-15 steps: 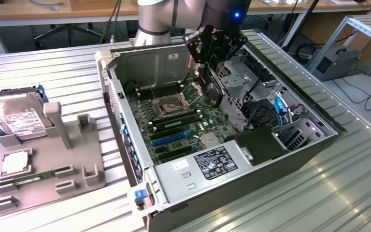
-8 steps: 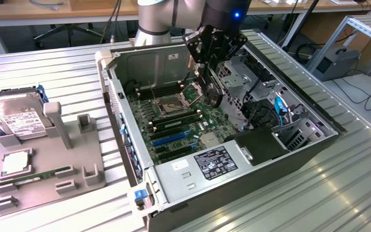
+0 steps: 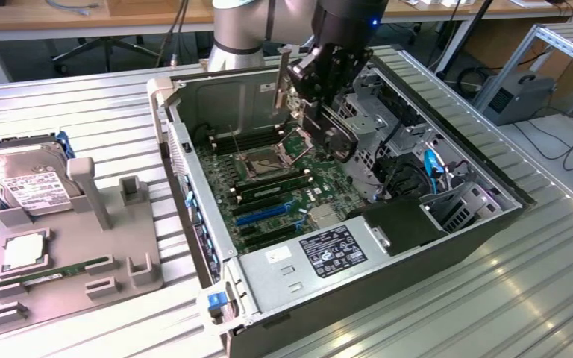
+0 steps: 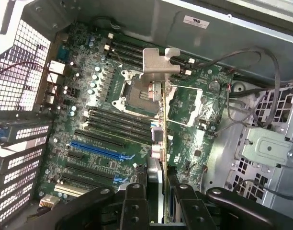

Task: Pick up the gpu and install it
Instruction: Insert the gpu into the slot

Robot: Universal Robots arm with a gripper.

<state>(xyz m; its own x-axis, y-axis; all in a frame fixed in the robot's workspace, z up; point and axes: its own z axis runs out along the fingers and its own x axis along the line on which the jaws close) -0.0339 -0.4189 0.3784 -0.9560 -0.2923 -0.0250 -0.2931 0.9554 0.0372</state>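
The gripper (image 4: pixel 161 199) sits nearest the wrist camera. Its black fingers (image 4: pixel 135 201) are clamped on the gpu (image 4: pixel 161 139), one finger on each face of the card. From here the card is seen edge-on. It runs away from the fingers to its silver bracket (image 4: pixel 157 60), the end farthest from the gripper.

Position of the gpu: inside the open computer case (image 3: pixel 199 224), held above the motherboard (image 4: pixel 98 120). In the wrist view the bracket overlaps the CPU socket (image 4: pixel 134 93). The blue expansion slots (image 4: pixel 96 149) lie to one side of the card's line, apart from the card.

In the exterior view the arm reaches down into the case from the far side. The card hangs upright below the gripper. Its black cooler (image 3: pixel 339 145) shows just beside the metal drive cage (image 3: pixel 371 119). The bracket appears as a narrow vertical strip at the exterior view's left of the gripper. The blue slots lie nearer the viewer than the card.

Outside the case, at the exterior view's left, a grey fixture (image 3: pixel 68 246) rests on the slatted metal table (image 3: pixel 87 112).
- A hard drive (image 3: pixel 27 183) with a white label stands tilted at the fixture's far end.
- A slim green memory stick (image 3: pixel 53 270) lies in the fixture nearer the viewer.

Both are well apart from the gripper.
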